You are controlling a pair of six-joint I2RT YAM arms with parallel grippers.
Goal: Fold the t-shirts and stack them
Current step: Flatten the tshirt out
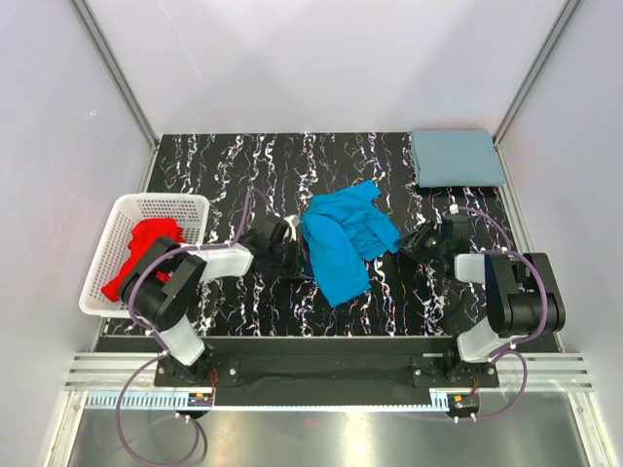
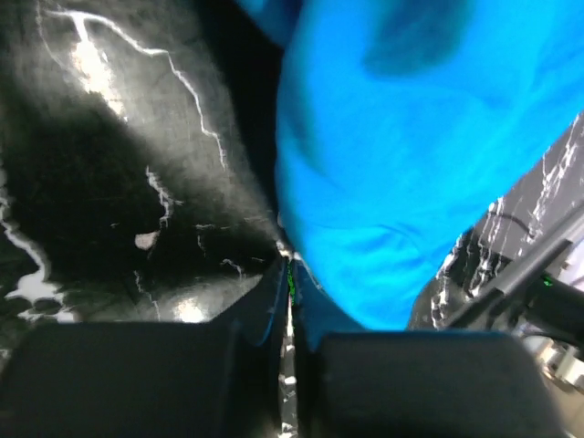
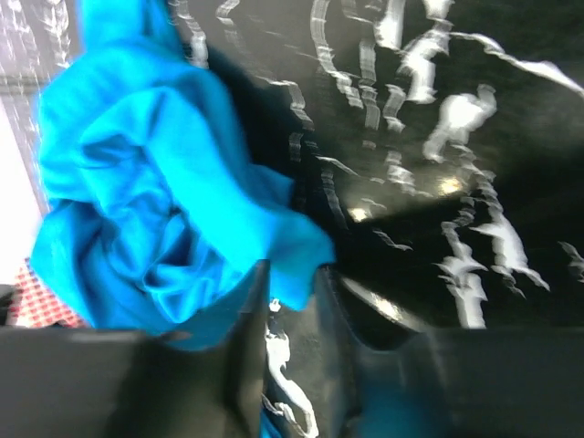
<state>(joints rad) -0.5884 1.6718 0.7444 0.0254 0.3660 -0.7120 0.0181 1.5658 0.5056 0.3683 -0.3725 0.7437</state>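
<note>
Folded: grey-blue shirt (image 1: 456,158), far right.
Crumpled: bright blue shirt (image 1: 343,238), centre.
Left end effector (image 2: 290,274): shut just beside its edge.
Right end effector (image 3: 294,301): jaws apart around its corner.
Waiting: red shirts (image 1: 146,248), in basket (image 1: 161,201).

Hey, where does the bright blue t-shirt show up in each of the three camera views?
Top external: bright blue t-shirt, crumpled at table centre.
Left wrist: bright blue t-shirt fills the upper right.
Right wrist: bright blue t-shirt bunched in the left half.
Shared landmark: black marbled tabletop.
</note>
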